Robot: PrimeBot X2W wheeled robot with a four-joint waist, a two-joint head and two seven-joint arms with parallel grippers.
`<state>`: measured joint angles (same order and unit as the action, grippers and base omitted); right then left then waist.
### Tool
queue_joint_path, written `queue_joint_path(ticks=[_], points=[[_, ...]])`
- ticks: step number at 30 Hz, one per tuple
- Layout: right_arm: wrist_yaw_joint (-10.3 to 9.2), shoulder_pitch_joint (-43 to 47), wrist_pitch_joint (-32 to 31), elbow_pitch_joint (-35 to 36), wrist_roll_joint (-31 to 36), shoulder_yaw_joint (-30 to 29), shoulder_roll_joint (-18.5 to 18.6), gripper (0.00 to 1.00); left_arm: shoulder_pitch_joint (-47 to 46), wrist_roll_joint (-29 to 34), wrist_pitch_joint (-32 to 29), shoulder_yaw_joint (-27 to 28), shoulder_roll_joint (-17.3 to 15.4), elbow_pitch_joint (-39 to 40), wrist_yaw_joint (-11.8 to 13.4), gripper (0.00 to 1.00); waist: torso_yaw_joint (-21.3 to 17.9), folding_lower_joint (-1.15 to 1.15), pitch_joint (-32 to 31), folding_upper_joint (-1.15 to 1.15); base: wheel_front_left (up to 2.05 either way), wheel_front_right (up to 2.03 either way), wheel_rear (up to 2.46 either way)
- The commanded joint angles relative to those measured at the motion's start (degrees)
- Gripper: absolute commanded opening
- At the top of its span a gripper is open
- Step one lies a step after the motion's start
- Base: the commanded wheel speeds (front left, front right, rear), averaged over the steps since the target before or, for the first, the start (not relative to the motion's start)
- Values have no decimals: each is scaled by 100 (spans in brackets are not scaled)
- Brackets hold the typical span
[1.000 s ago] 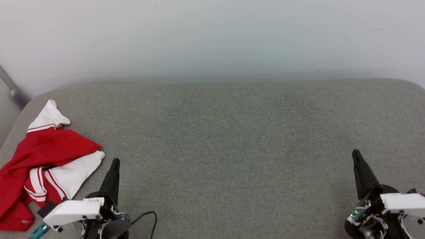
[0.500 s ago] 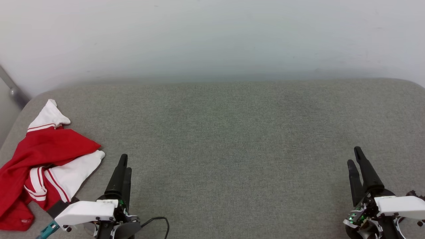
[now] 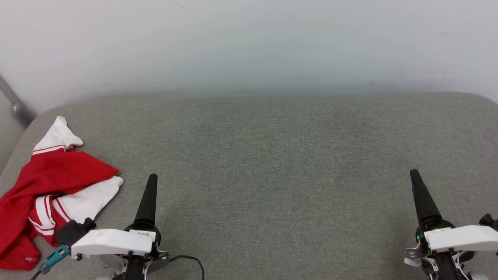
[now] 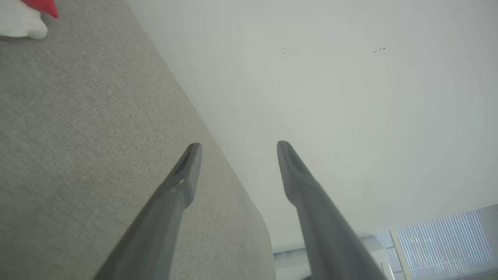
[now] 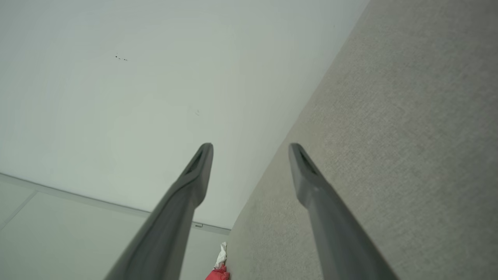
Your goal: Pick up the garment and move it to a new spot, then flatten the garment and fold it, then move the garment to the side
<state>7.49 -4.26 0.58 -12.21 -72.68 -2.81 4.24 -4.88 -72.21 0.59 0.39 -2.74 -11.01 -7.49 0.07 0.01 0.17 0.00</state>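
1. Two hands hover well above a grey fabric-covered tabletop [image 3: 272, 155], one at each lower corner of the head view, both empty.
2. Left hand [image 3: 152, 182]: the head view shows its dark fingers edge-on, pointing away from the robot. In its own wrist view the left hand [image 4: 239, 147] has its fingers spread wide with nothing between them.
3. Right hand [image 3: 414, 175]: it points the same way. Its wrist view shows the right hand [image 5: 251, 147] equally wide apart and empty.
4. Red garment [image 3: 50, 175]: it lies crumpled at the tabletop's left edge, near the left hand but apart from it. White sleeves with red-striped trim stick out, one towards the far side and one towards the left hand.
5. A scrap of the garment [image 4: 23, 24] shows at the top left of the left wrist view, and the garment [image 5: 218, 273] is small and far off in the right wrist view.
6. A pale wall [image 3: 249, 46] rises behind the tabletop.
7. A black cable [image 3: 192, 259] loops beside the left wrist.
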Motion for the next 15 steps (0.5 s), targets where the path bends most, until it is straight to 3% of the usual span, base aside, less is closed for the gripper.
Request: queue_joint_path(ticks=[1, 15], points=[[1, -74, 48, 124, 187, 21, 58, 100, -113, 188, 45, -22, -10, 114, -4, 100, -2, -1, 0, 0, 0, 0, 0], [1, -56, 93, 411, 2218, 71, 39, 100, -86, 2086, 338, -176, -12, 195, 27, 100, 8, -1, 5, 0, 0, 0, 0]])
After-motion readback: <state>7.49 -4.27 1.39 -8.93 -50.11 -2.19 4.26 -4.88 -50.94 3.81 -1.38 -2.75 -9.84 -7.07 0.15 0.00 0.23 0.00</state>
